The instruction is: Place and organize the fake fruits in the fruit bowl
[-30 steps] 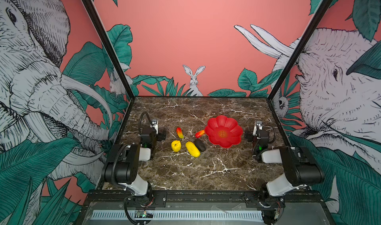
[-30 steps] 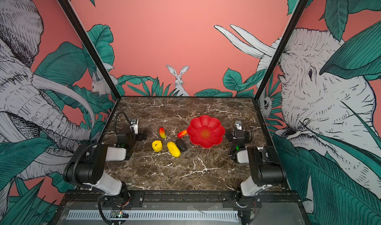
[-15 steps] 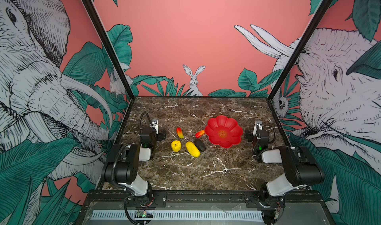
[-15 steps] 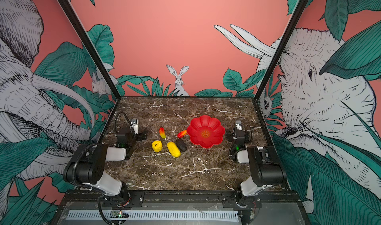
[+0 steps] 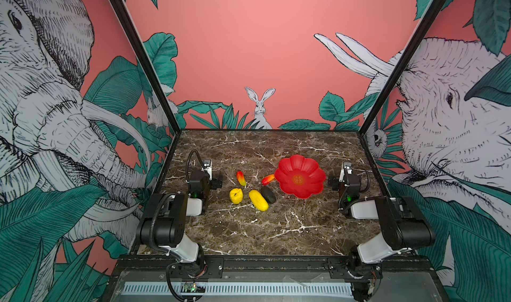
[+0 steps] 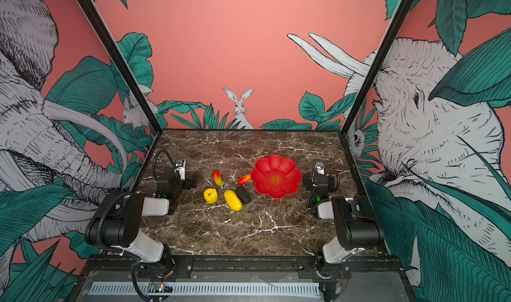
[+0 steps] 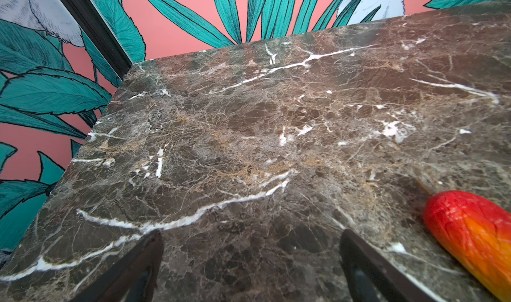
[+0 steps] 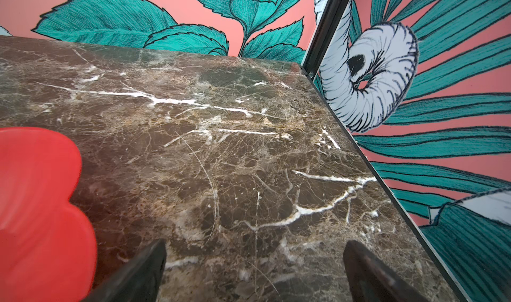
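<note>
1. Brown marble veined in white forms the desk (image 5: 249, 231). The two arms are mounted at its near edge, one on each side.
2. The long yellow fruit (image 5: 258, 200) is the nearest piece. It lies slantwise on the desk, left of centre.
3. The round yellow fruit (image 5: 236, 195) sits just to its left, apart from it. The black fruit (image 5: 268, 194) lies against its right side, apparently touching.
4. One step farther back, the slim red-and-yellow fruit (image 5: 241, 178) lies behind the round yellow fruit. The slim red-orange fruit (image 5: 268, 179) lies farther right with its far end at the bowl's rim. Contact there cannot be confirmed.
5. Left claw (image 7: 250, 233): the left wrist view shows its two dark fingers spread wide over the desk, gripping nothing. The slim red-and-yellow fruit lies outside one finger, near it and not between the two.
6. The fruit bowl (image 5: 287, 173), glossy red and flower-shaped with a gold mark at its centre, stands right of centre in both top views. All five fruits lie on the desk to its left, outside it.
7. Right claw (image 8: 255, 242): its fingers are spread wide and grip nothing. The bowl's petal rim shows beside one finger, clear of it.
8. The back wall (image 5: 276, 51) is pink, printed with a rabbit and green leaves.
</note>
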### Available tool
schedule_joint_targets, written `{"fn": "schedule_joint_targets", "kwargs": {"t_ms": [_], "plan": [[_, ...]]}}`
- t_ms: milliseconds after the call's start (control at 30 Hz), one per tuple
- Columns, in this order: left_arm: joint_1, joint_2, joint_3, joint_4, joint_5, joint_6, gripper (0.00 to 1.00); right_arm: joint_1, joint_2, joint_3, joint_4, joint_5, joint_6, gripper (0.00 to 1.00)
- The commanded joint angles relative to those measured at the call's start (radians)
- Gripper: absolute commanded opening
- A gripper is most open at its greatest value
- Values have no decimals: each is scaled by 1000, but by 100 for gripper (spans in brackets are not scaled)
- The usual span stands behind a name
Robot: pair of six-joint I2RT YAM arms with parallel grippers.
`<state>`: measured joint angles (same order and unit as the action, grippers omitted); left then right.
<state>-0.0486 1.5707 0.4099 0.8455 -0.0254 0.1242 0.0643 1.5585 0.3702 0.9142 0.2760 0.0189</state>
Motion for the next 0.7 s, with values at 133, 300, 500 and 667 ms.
{"fn": "schedule_joint_targets", "kwargs": {"t_ms": [133,300,500,667], "plan": [[3,-260,72,-286,-174,-83,100,14,-243,14,-192,-5,-11,99],[-25,-426,210,-663,-149,-147,100,97,-457,202,-708,-202,23,99],[-65,-617,338,-1002,-26,-142,100,391,-419,403,-978,-192,1,99],[-68,-654,548,-1335,158,-139,100,559,-256,625,-1159,-242,51,99]]}}
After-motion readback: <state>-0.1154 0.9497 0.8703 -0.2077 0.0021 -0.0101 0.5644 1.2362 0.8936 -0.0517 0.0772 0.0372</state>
